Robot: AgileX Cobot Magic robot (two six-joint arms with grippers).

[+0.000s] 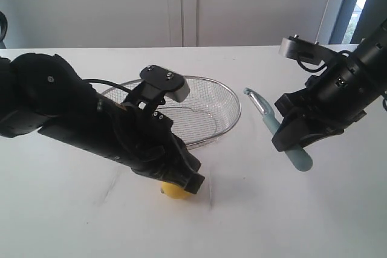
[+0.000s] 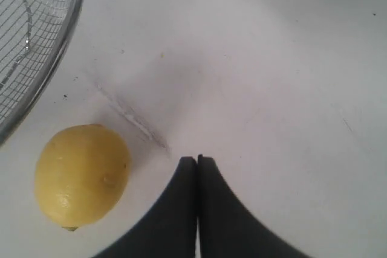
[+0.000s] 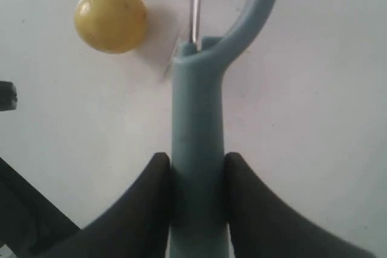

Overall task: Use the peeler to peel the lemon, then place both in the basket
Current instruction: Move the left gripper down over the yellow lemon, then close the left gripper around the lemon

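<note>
The yellow lemon [image 2: 81, 175] lies on the white table beside my left gripper [image 2: 197, 160], whose fingers are shut together with nothing between them. In the exterior view the lemon [image 1: 174, 192] peeks out under that arm's tip [image 1: 192, 182]. My right gripper [image 3: 195, 167] is shut on the pale teal handle of the peeler [image 3: 198, 125], blade head pointing toward the back left. The peeler [image 1: 275, 125] hangs above the table at the right, held by the right gripper [image 1: 289, 140]. The wire mesh basket [image 1: 230, 98] sits behind the left arm.
The basket's rim [image 2: 68, 40] runs close to the lemon. The left arm [image 1: 72, 113] stretches across the left half of the table, covering part of the basket. White cabinet doors [image 1: 181, 4] stand behind the table.
</note>
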